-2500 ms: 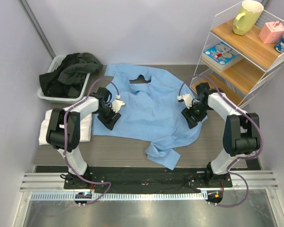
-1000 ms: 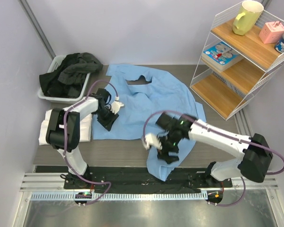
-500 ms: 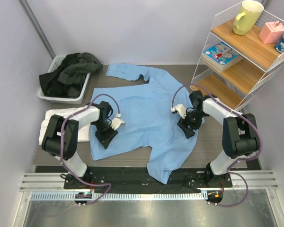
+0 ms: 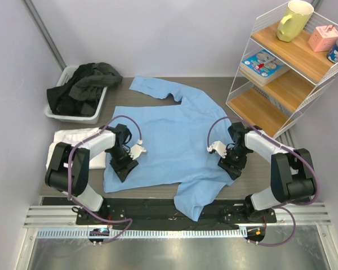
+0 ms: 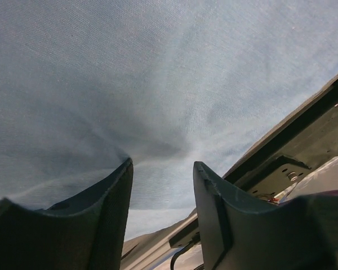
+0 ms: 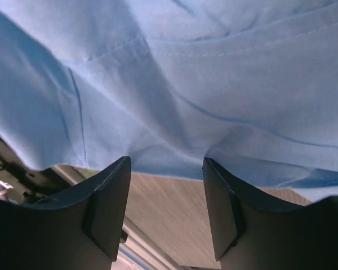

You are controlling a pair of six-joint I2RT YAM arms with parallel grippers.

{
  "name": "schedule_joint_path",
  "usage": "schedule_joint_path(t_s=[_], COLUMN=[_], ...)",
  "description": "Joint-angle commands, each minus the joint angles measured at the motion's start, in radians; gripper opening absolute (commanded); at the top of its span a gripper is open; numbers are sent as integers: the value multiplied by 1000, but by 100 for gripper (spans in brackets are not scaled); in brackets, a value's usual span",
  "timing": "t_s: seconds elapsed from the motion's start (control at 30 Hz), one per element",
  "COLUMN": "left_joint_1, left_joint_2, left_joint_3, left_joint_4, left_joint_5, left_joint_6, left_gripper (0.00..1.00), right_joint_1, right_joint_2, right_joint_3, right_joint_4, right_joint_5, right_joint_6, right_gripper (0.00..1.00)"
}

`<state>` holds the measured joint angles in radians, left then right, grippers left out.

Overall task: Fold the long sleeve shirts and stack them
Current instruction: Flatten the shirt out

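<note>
Both arms have pulled the blue shirt (image 4: 169, 132) nearer the bases; it lies spread flat on the table (image 4: 259, 180), one sleeve trailing toward the near edge. The left gripper (image 4: 123, 167) and right gripper (image 4: 234, 167) rest on its side edges, fingers apart

Top view: even, diffuse light from above, sharp edge to edge, soft short shadows beside the arms, pale sheen on the steel strip (image 4: 169, 253). Left wrist: light blue shirt (image 5: 158, 73) weave crisp, grey shadow pooled near the left fingers (image 5: 110, 214), which are dark and blurred. Right wrist: brighter, bluer; right fingers (image 6: 110, 208) soft and underlit.
</note>
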<state>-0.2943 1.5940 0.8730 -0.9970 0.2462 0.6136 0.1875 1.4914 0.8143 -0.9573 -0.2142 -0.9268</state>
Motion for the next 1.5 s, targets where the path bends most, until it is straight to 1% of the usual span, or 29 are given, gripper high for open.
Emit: schedule_joint_path(t_s=[0.0, 0.03, 0.13, 0.27, 0.3, 0.4, 0.47, 0.53, 0.6, 0.63, 0.7, 0.77, 0.83, 0.87, 0.93, 1.0, 1.07, 1.13, 1.17, 1.2, 1.23, 1.27, 1.3, 1.33, 1.37, 1.4, 1.43, 1.47], left_joint_1=[4, 4, 4, 6, 6, 4, 3, -29, -90, -100, -94, -85, -71, -68, -60, -54, -45, -26, -22, -25, -26, -26, -26, -26, -26, -26, -25, -26], left_joint_2=[-37, -43, -43, -5, 24, 84, 77, 41, 38, 64, 110, 205, 262, 306, 337, 385, 412, 431, 423, 382, 351, 315, 252, 221, 198, 160, 147, 136], left_joint_3=[56, 69, 115, 185, 202, 254, 262, 242, 210, 207, 230, 262, 310, 323, 375, 418, 492, 549, 551, 547, 534, 499, 476, 439, 419, 400, 383, 345], left_joint_4=[46, 50, 81, 144, 153, 166, 161, 176, 227, 244, 273, 273, 279, 282, 290, 294, 288, 256, 247, 239, 233, 227, 224, 207, 198, 193, 192, 192], left_joint_5=[31, 44, 62, 70, 71, 94, 145, 166, 113, 94, 59, 7, -13, -19, -28, -50, -61, -26, -13, -5, 7, 13, 13, 21, 24, 24, 24, 22], left_joint_6=[23, 15, -17, -83, -115, -149, -149, -164, -184, -204, -228, -235, -236, -236, -238, -241, -247, -262, -265, -259, -259, -256, -250, -244, -239, -236, -230, -226], left_gripper=[52, 54, 58, 60, 60, 61, 61, 61, 62, 62, 61, 60, 60, 60, 60, 60, 60, 60, 60, 61, 61, 62, 63, 63, 63, 63, 63, 63], right_joint_1=[-8, -10, -2, 1, 3, 4, 4, 9, 18, 27, 24, 12, -2, -14, -25, -40, -45, -46, -45, -45, -46, -45, -39, -31, -19, 21, 39, 67], right_joint_2=[-59, -54, -7, 82, 120, 164, 167, 130, 122, 128, 183, 251, 283, 314, 352, 395, 412, 403, 386, 365, 302, 270, 198, 169, 137, 110, 71, 57], right_joint_3=[110, 141, 238, 318, 328, 344, 341, 319, 277, 266, 260, 261, 263, 275, 302, 358, 413, 450, 474, 479, 479, 474, 467, 438, 418, 396, 347, 324], right_joint_4=[-98, -103, -110, -31, -3, 25, 19, 26, 80, 101, 149, 187, 222, 248, 264, 281, 293, 278, 244, 224, 195, 134, 102, 50, 36, 22, 11, 12], right_joint_5=[-20, -72, -138, -136, -139, -146, -160, -174, -148, -137, -91, -62, -28, -16, 12, 19, 41, 26, 15, 3, -16, -68, -97, -138, -149, -157, -165, -175], right_joint_6=[-18, 11, 74, 124, 135, 157, 161, 166, 187, 197, 209, 207, 209, 210, 221, 233, 253, 264, 261, 258, 247, 238, 232, 227, 226, 227, 232, 249], right_gripper=[60, 62, 64, 64, 64, 64, 64, 64, 63, 62, 61, 61, 61, 60, 61, 62, 63, 66, 66, 67, 67, 68, 68, 68, 67, 66, 65, 63])
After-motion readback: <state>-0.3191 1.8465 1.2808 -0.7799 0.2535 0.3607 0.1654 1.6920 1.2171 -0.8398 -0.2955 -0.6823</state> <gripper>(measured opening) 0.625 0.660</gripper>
